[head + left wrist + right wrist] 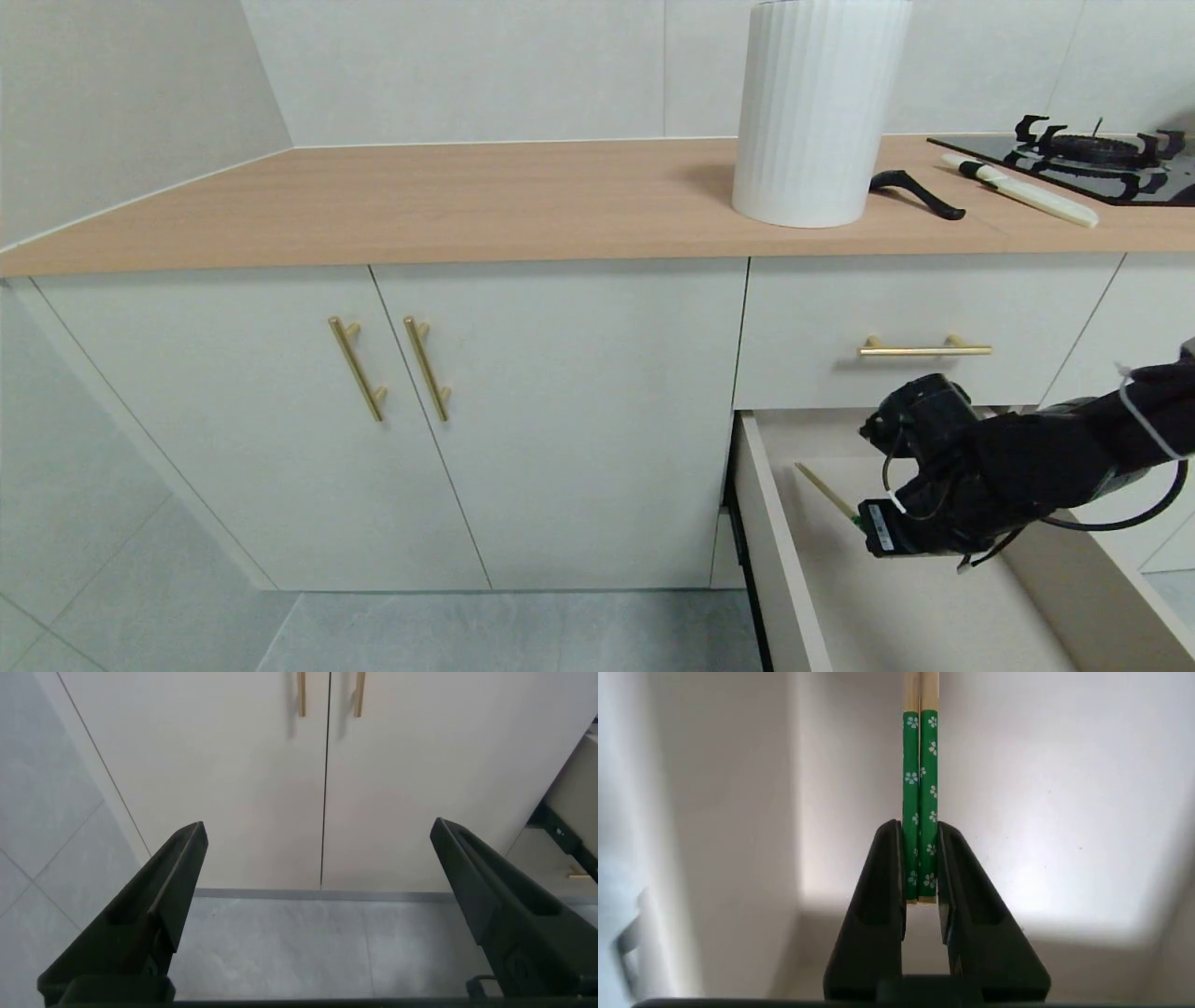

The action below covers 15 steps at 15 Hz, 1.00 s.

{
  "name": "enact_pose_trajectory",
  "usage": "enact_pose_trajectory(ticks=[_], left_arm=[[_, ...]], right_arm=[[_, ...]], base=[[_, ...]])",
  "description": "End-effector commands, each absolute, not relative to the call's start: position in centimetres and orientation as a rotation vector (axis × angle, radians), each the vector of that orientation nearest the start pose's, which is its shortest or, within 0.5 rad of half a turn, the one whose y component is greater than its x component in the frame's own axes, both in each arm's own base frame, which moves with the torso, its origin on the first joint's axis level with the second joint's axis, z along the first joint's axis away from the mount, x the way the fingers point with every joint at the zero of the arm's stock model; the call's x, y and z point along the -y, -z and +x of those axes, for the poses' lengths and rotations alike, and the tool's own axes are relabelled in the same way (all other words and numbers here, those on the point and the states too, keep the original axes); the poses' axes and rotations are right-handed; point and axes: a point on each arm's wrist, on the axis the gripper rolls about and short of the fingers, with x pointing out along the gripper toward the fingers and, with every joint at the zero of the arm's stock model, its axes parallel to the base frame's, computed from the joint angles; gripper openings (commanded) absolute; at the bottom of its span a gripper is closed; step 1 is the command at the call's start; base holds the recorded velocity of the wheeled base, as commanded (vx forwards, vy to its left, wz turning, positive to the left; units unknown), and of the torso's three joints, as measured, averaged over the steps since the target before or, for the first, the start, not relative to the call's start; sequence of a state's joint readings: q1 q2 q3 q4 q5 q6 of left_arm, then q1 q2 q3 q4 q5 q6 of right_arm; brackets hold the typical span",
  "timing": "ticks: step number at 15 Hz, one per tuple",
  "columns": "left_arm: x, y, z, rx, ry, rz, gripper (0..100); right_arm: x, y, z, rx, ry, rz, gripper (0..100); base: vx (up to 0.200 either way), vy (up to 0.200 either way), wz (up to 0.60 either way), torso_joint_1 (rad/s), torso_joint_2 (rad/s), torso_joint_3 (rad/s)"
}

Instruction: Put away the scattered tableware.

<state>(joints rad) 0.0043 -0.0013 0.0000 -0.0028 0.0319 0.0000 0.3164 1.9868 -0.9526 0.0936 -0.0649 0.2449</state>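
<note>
Right gripper (921, 845), fingers clamped on green-ended chopsticks (921, 756), holds them low inside the open drawer (758, 523), apparently ready to release them there; left gripper (318, 835), outside the drawer, hangs with fingers apart.

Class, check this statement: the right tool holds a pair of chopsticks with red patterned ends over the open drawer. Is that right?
Not quite. The right tool does hold the chopsticks over the open drawer, but their patterned ends are green, not red, as the right wrist view shows.
</note>
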Motion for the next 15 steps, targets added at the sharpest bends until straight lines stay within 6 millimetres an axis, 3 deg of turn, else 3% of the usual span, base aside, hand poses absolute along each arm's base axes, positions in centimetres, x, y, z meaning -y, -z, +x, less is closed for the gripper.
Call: enact_pose_trajectory(ticks=[1, 5, 15], left_arm=[[-0.1, -7.6, -2.3, 0.003, -0.037, 0.0, 100], [-0.1, -7.6, -2.3, 0.003, -0.037, 0.0, 100], [-0.1, -7.6, -2.3, 0.003, -0.037, 0.0, 100]], right_arm=[[-9.9, -3.0, 30.7, -1.231, -0.049, -0.036, 0], [-10.2, -0.8, 31.7, -1.211, -0.01, -0.002, 0], [-9.9, 1.6, 32.6, -1.161, 0.034, -0.001, 0]], base=[[0.0, 0.0, 0.0, 0.0, 0.0, 0.0], [0.0, 0.0, 0.0, 0.0, 0.0, 0.0], [0.0, 0.0, 0.0, 0.0, 0.0, 0.0]])
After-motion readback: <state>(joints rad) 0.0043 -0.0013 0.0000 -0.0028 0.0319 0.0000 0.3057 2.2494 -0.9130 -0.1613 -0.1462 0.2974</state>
